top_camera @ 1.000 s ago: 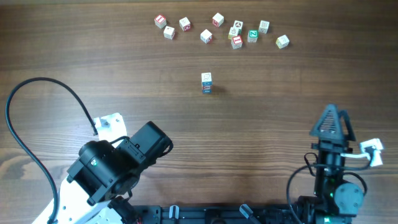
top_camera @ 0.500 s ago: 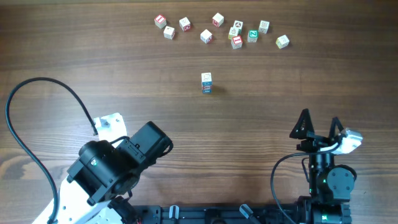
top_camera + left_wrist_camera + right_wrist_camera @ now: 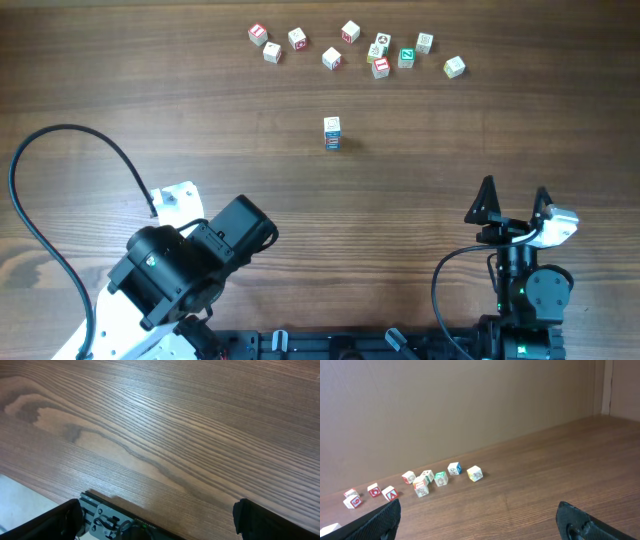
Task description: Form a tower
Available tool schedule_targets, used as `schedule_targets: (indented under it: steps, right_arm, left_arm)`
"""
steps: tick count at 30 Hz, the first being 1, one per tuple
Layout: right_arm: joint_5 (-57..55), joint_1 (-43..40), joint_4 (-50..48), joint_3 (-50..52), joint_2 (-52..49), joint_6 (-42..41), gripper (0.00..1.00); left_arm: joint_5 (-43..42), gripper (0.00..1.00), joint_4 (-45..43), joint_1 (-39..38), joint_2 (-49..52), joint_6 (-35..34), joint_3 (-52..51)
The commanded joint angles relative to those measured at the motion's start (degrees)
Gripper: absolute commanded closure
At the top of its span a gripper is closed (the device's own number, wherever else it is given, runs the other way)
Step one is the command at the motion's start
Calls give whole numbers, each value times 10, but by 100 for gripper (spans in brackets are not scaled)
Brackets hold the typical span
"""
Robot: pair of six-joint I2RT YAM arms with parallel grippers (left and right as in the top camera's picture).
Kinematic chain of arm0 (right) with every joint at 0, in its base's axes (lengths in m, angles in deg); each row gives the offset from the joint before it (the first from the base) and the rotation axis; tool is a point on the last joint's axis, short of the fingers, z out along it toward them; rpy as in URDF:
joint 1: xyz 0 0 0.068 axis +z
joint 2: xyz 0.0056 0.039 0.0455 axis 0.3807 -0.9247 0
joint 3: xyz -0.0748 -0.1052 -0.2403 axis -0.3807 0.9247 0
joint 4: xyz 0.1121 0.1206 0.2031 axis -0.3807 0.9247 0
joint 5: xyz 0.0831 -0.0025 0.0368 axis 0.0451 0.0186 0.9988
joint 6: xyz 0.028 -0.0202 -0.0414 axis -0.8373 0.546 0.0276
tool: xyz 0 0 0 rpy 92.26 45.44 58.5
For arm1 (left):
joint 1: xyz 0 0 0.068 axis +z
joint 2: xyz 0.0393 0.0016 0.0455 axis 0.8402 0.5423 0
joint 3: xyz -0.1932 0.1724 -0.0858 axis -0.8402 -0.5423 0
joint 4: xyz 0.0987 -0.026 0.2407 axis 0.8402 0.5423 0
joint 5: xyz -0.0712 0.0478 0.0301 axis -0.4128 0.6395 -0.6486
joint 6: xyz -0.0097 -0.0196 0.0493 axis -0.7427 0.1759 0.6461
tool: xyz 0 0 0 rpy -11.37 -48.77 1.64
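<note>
Right gripper (image 3: 514,192) agape, tower (image 3: 332,132) well apart

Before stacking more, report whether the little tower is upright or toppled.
Upright: overhead, the tower shows one cube sitting on the other, apart from the loose cubes.

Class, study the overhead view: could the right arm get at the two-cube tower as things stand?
Probably yes. The tower stands alone on bare table, apart from the loose cubes beyond it. Nothing lies between it and the right arm, and the jaws stand open.
</note>
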Motion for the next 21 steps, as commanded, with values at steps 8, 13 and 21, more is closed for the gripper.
schedule_targets:
  steps: [8,13,21]
  right_arm:
    - [8,-3,-2,0,4,11,0]
    - [8,-3,-2,0,4,11,0]
    - [8,-3,-2,0,4,11,1]
  left_arm:
    - [40,0,-91,30,-28,-8,-7]
    - [14,0,-347,163,-150,72,-157]
    - [-197,0,-615,352,-445,421,-406]
